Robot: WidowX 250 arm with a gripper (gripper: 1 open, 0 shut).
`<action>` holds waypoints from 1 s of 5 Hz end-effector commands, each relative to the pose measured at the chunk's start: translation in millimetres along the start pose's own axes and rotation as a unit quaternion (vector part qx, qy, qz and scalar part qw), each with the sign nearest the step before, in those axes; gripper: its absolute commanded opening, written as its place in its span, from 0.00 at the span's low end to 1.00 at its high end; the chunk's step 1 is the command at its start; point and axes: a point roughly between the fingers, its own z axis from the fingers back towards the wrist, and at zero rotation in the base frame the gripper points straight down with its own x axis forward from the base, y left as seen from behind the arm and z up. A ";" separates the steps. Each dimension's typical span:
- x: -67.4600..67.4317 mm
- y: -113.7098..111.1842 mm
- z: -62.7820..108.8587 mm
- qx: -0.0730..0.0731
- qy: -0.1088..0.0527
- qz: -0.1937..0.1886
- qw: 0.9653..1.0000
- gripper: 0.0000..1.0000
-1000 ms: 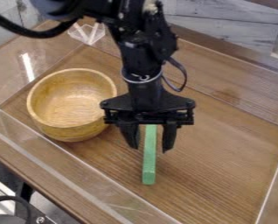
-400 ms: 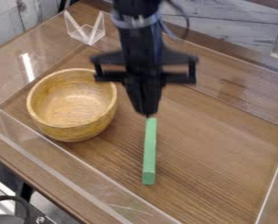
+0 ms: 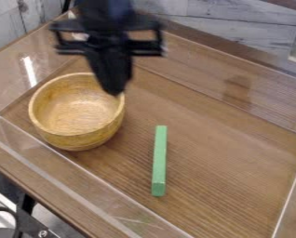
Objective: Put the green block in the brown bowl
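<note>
The green block (image 3: 159, 160) lies flat on the wooden table, right of the brown bowl (image 3: 48, 90), pointing toward the front edge. The bowl stands at the left with nothing inside it. My gripper (image 3: 114, 85) hangs blurred above the bowl's far right rim, pointing down, its fingers drawn together into one dark tip. It is well above and to the left of the block and does not touch it. Nothing shows hanging from the fingers.
The wooden table (image 3: 237, 139) is ringed by a low clear plastic wall (image 3: 63, 181) along the front and left. The dark arm rises toward the top left of the view. A pale ledge runs along the back right.
The gripper shut around the block's far end, then rose and swung left toward the bowl. The block stayed on the table where it lay.
</note>
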 end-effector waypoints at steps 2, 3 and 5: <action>3.7 35.5 5.0 0.011 -0.024 -0.046 0.999 0.00; 12.5 38.8 0.9 0.019 -0.026 -0.072 0.997 0.00; 39.2 59.1 -8.0 0.039 -0.033 -0.081 0.995 0.00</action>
